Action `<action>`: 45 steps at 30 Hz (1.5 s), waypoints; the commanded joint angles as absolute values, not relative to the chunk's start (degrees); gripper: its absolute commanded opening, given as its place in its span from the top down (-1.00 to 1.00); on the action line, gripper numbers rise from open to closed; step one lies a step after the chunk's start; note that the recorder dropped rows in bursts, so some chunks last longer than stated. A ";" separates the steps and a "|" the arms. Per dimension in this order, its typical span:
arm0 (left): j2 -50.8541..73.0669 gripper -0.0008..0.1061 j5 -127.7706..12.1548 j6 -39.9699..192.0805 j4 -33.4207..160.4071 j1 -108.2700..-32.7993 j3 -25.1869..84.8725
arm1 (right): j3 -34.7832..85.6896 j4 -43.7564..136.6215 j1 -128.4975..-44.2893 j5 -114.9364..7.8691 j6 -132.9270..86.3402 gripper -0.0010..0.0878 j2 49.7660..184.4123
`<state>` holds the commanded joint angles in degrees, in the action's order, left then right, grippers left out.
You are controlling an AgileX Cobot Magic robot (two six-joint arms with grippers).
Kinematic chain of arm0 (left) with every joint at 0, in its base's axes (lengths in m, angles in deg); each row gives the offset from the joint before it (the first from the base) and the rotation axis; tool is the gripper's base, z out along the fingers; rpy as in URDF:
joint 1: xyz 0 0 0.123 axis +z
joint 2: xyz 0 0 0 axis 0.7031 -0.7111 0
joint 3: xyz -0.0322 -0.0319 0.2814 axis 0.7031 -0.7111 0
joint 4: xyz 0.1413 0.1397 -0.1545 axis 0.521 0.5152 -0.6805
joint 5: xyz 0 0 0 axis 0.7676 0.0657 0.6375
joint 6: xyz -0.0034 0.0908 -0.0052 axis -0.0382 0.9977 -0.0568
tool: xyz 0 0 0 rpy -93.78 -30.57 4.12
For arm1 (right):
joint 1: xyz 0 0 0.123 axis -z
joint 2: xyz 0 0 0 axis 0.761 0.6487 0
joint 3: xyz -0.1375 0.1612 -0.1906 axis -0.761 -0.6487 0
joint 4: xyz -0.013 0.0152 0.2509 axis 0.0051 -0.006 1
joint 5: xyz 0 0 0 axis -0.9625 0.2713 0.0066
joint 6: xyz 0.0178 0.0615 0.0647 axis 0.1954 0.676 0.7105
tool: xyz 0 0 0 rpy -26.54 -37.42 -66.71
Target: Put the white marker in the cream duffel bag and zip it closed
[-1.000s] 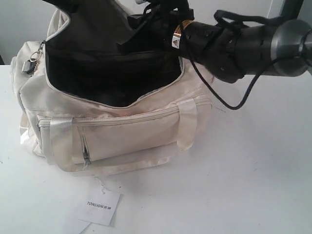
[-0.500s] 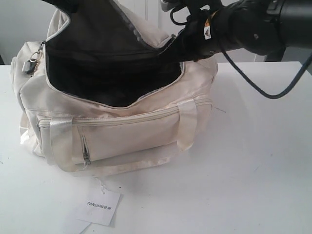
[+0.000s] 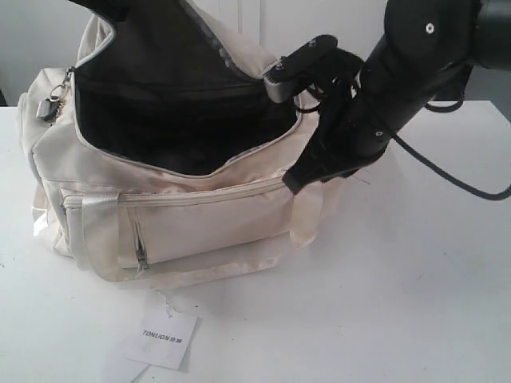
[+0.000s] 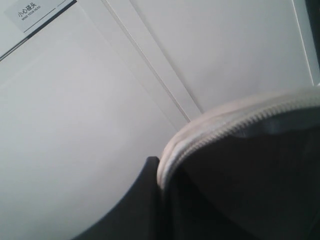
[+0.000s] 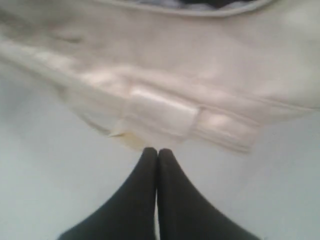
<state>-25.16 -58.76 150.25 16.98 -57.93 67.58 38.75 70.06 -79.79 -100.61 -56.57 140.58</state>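
Note:
The cream duffel bag lies on the white table with its top wide open and its dark lining showing. Its top flap is held upright. In the left wrist view the flap's zipped edge lies against one dark finger of my left gripper, which is shut on it. My right gripper is shut with nothing in it and points down at the bag's right end. The right wrist view shows its tips just off a satin strap. The white marker is out of view.
A white paper tag lies on the table in front of the bag. Metal zip pulls hang at the bag's left end. The right arm's black cable loops over the table to the right.
My right arm has swung from above the bag's opening down to the bag's right end, with its shut fingers now pointing downward. The bag and its raised flap have not moved.

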 joint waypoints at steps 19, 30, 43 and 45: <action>-25.25 0.92 -64.42 142.75 14.99 -57.93 67.58 | 38.75 77.11 -79.79 -99.12 -63.13 0.98 140.58; -24.92 0.99 -80.65 129.61 15.39 -56.70 67.58 | 38.75 76.69 -79.79 -100.58 -63.13 0.98 140.58; -24.80 -0.20 -106.96 124.14 19.90 -52.14 67.58 | 38.75 75.81 -79.79 -100.49 -63.13 0.98 140.58; -24.28 -0.38 -109.94 122.45 20.75 -51.99 67.58 | 38.75 75.34 -79.79 -100.61 -63.13 0.98 140.58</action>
<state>-24.28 -109.94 122.45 20.75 -51.99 67.58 38.75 75.34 -79.79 -100.61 -63.13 140.58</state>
